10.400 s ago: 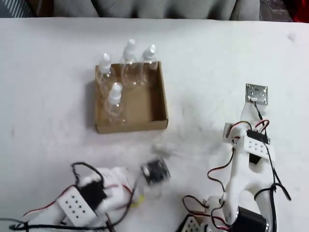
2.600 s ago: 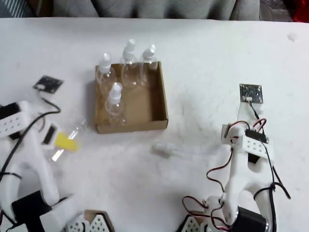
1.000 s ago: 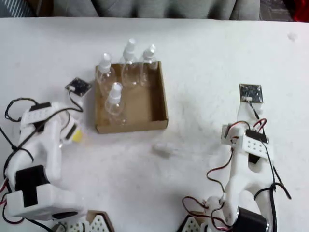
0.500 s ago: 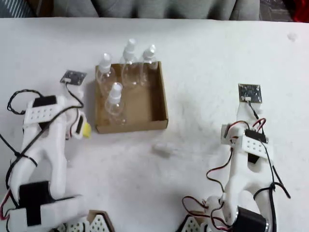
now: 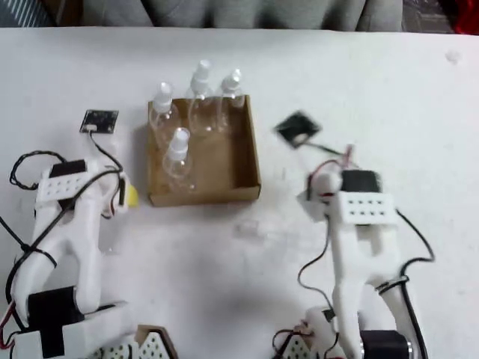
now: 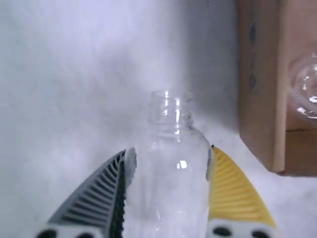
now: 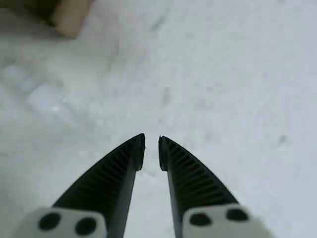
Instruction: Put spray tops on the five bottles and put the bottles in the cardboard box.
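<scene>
High view shows us a white table [image 5: 389,82], grey upholstery [image 5: 224,11] at its far edge and wide room right of the cardboard box [image 5: 228,164]. Four capped bottles [image 5: 178,153] stand in the box. Just left of it, our left gripper [image 6: 171,158] clamps an uncapped bottle [image 6: 172,124]. Our right gripper [image 7: 151,146], all but closed on nothing, hangs right of a loose spray top [image 5: 251,228].

left arm [image 5: 71,224] bent forward, jaws gripping; right arm [image 5: 359,239] extended, jaws seemingly closed.
</scene>
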